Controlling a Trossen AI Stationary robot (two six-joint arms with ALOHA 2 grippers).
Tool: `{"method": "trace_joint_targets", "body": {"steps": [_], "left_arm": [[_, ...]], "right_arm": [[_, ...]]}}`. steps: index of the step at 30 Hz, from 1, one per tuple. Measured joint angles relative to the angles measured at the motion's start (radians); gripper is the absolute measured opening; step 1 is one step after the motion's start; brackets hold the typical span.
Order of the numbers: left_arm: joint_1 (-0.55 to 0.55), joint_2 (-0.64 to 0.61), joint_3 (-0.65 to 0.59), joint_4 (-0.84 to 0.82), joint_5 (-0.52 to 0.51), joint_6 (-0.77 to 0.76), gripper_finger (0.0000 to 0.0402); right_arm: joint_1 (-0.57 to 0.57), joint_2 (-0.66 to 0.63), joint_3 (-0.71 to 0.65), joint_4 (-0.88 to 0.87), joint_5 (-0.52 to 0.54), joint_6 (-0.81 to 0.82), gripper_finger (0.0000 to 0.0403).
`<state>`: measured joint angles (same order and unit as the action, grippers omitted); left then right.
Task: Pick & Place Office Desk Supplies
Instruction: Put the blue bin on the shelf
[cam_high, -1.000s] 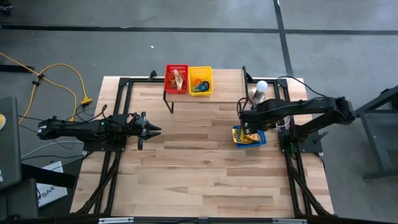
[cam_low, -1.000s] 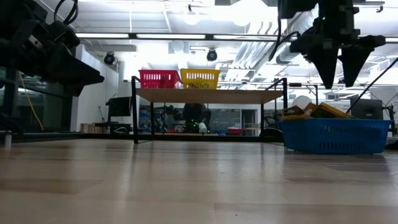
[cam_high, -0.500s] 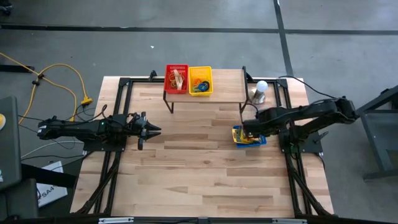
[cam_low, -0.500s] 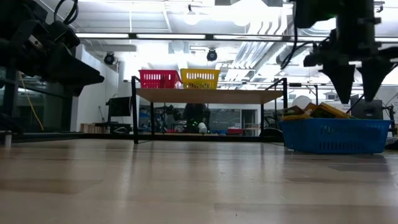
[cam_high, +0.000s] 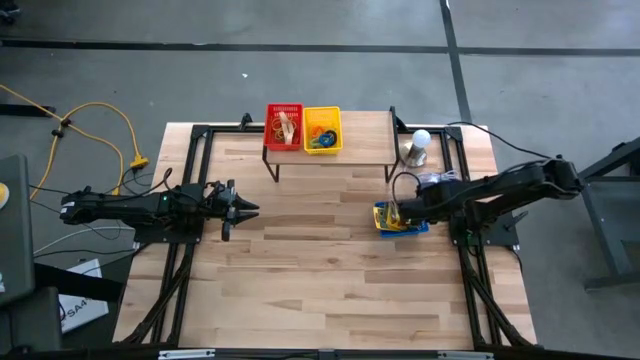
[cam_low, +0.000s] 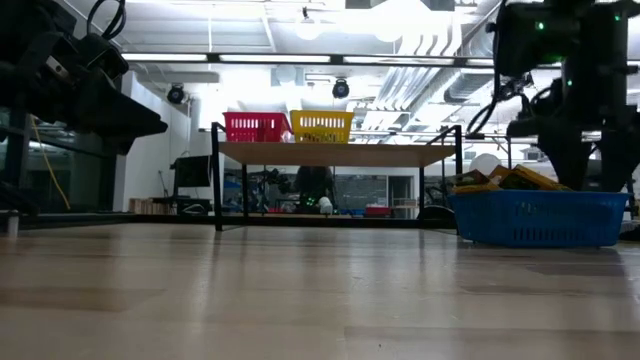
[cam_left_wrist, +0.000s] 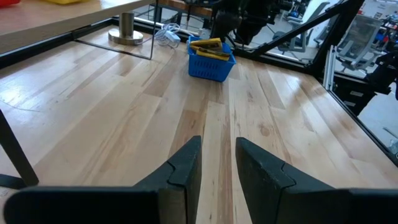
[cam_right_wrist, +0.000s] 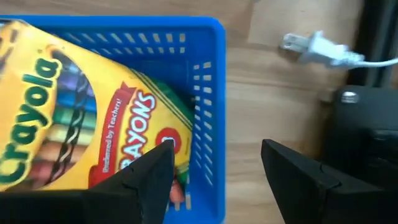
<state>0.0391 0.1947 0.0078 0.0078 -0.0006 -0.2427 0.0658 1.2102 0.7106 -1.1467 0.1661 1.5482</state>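
High view, left to right: left gripper (cam_high: 243, 208) waits at the table's (cam_high: 330, 280) left side, low over the wood, fingers a little apart w/ nothing between them (left wrist view shows bare planks in the gap). Back centre, a raised shelf (cam_high: 365, 140) carries a red basket (cam_high: 284, 127) w/ tan rubber bands (cam_high: 286, 126) in it and, touching it, a yellow basket (cam_high: 322, 129) w/ small coloured rings (cam_high: 320, 139). Those two look already stocked, so part of the sorting seems done. Right side: blue basket (cam_high: 401, 219) on the tabletop holds the crayon boxes (cam_high: 398, 219); white bulb (cam_high: 421, 139) stands just behind it.

Right gripper (cam_high: 402, 212) is over the blue basket's right edge. In the right wrist view its fingers (cam_right_wrist: 151, 175) are spread, one over a crayon box (cam_right_wrist: 81, 127), the other outside the blue wall (cam_right_wrist: 208, 93), nothing held. So the crayon boxes are still to be picked, I judge.

Room: wide bare wood in the middle and front, easy travel toward the shelf. Tight spots: basket wall straddled by the fingers, white plug (cam_right_wrist: 314, 46) and dark frame post just beside the basket, shelf legs on the way back.
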Motion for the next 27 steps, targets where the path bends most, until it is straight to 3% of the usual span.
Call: {"method": "trace_joint_targets", "body": {"steps": [8,13,27], "left_arm": [[0.0,0.0,0.0,0.0,0.0,0.0,0.0095],[0.0,0.0,0.0,0.0,0.0,0.0,0.0095],[0.0,0.0,0.0,0.0,0.0,0.0,0.0095]], "right_arm": [[0.0,-0.002,-0.128,0.173,0.01,0.0,0.0231],[0.0,-0.001,-0.144,0.187,0.053,0.0,0.0227],[-0.065,0.001,-0.146,0.217,0.097,-0.047,0.0153]]}}
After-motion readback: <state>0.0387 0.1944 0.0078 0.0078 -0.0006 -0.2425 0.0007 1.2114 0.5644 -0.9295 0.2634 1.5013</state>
